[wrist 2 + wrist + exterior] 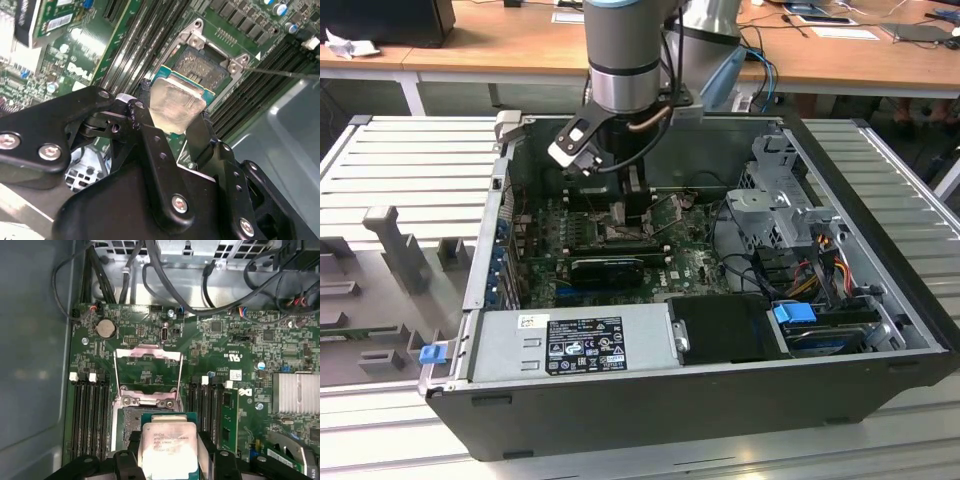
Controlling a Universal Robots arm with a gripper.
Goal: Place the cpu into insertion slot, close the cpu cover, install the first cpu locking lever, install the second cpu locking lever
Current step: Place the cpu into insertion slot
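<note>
The black two-fingered gripper [172,119] has its fingers [200,132] clamped on the cpu [175,102], a small flat square chip with a pale silver-grey metal face on a green base. One finger presses against each of two opposite edges. In the first wrist view the cpu [167,442] sits between the fingers with its metal face up. Just beyond the fingertips lies the insertion slot [206,62], a square socket with a dark frame and a brownish-gold middle. The chip overlaps the slot's near edge, and it cannot be told whether the two touch. Farther beyond the fingertips, the cpu cover [149,351], a thin square metal frame with a large window, stands raised off the insertion slot [134,419]. Long black memory slots [87,415] run along both sides of the fingers on the green motherboard [135,322]. In the exterior view the gripper [623,212] reaches down inside an open dark computer case [670,415]
</note>
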